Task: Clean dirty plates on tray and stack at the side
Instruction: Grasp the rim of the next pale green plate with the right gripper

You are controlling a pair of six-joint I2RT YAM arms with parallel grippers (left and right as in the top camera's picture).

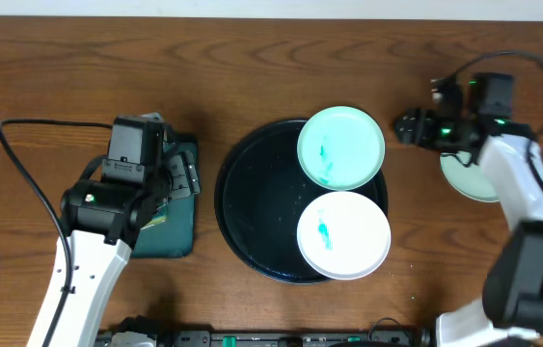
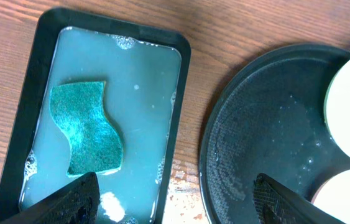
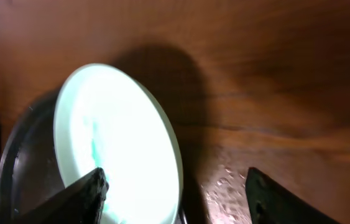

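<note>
At the table's centre lies the black tray (image 1: 252,207), and left of it the rectangular tray (image 2: 38,93) of soapy water, our left gripper (image 2: 175,199) spread and empty above it. On the black tray's right side sit a mint plate (image 1: 340,147) and a white plate (image 1: 343,234), both smeared teal; a third plate (image 1: 459,181) rests on the tabletop (image 1: 425,241). Our right gripper (image 1: 408,127), fingers apart and empty, hangs near the mint plate. The sponge (image 2: 86,127) soaks. We judge the plates stiff, light and slick: pinch a rim overhanging the tray
</note>
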